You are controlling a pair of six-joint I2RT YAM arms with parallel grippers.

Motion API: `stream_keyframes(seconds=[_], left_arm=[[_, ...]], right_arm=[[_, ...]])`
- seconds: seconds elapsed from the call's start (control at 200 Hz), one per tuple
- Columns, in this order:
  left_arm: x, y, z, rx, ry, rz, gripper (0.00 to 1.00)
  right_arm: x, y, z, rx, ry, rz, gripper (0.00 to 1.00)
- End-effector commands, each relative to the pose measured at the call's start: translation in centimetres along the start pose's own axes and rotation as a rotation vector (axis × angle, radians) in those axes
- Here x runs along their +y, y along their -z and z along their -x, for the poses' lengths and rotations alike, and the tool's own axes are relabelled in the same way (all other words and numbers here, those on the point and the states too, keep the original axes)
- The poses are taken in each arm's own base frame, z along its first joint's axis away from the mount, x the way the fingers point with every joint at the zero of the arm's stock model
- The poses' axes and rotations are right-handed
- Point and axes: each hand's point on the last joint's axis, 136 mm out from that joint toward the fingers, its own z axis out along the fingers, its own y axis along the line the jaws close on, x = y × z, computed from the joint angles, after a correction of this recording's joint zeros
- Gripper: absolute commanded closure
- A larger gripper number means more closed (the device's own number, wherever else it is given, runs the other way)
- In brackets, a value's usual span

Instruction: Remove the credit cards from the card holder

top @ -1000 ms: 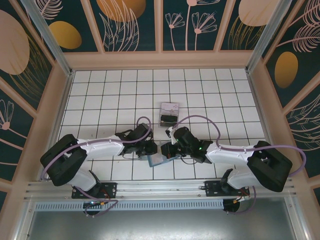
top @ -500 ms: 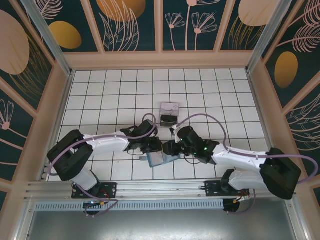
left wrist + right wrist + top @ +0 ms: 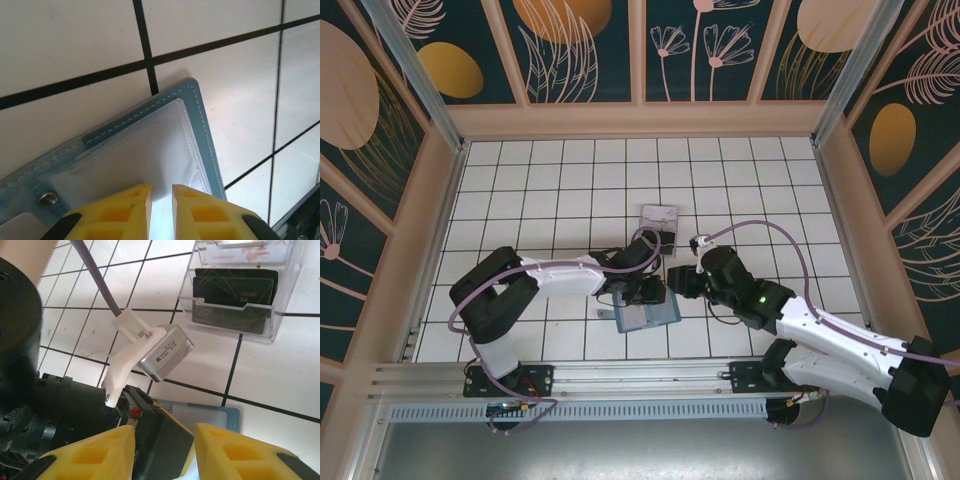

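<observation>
Reaching in from the left of the overhead view, the left gripper (image 3: 645,292) sits on the teal card holder (image 3: 647,316), which lies flat on the white tiled counter (image 3: 520,180) just below centre. Its yellow fingers (image 3: 125,210) stand nearly together, a thin slit between them, over the holder's clear pocket. Whether they pinch anything, I cannot tell. Above the holder, near but apart, a clear slotted stand (image 3: 658,228) holds dark cards (image 3: 235,290). Right of the holder, the right gripper (image 3: 678,281) hovers with fingers spread, gripping nothing.
</observation>
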Motion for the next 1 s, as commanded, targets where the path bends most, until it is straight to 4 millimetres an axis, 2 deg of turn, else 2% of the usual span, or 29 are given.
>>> stream_keyframes(seconds=[0.0, 0.16, 0.215, 0.235, 0.31, 0.325, 0.54, 0.661, 0.746, 0.991], left_arm=[[-0.8, -0.1, -0.1, 0.024, -0.021, -0.008, 0.81], [-0.6, 1.8, 1.0, -0.053, -0.03, 0.035, 0.82], [0.2, 2.3, 1.3, -0.076, -0.021, 0.066, 0.82], [-0.2, 3.2, 1.6, -0.1, -0.024, 0.057, 0.82], [0.2, 4.5, 2.3, -0.145, -0.008, 0.071, 0.82], [1.0, 4.5, 1.9, -0.139, 0.0, 0.087, 0.82], [4.2, 6.7, 1.5, -0.188, 0.076, 0.116, 0.82], [5.7, 6.9, 0.5, -0.183, 0.095, 0.143, 0.82], [6.0, 6.2, -0.1, -0.164, 0.104, 0.125, 0.82], [3.7, 4.4, 0.1, -0.116, 0.083, 0.025, 0.81]], right_arm=[[0.1, 0.3, 0.5, -0.007, -0.015, -0.001, 0.63], [0.8, -0.1, 0.3, 0.014, -0.049, 0.033, 0.63], [1.0, -0.3, 0.1, 0.03, -0.065, 0.048, 0.63], [1.2, -0.3, 0.1, 0.034, -0.071, 0.055, 0.63], [1.6, -0.8, -0.4, 0.067, -0.088, 0.081, 0.63], [1.7, -0.9, -0.4, 0.072, -0.09, 0.087, 0.63], [3.3, -2.7, -1.5, 0.172, -0.113, 0.161, 0.64], [4.7, -3.6, -1.9, 0.227, -0.117, 0.212, 0.65], [5.4, -4.1, -1.6, 0.24, -0.118, 0.235, 0.65], [4.9, -4.1, -0.9, 0.229, -0.107, 0.181, 0.66]])
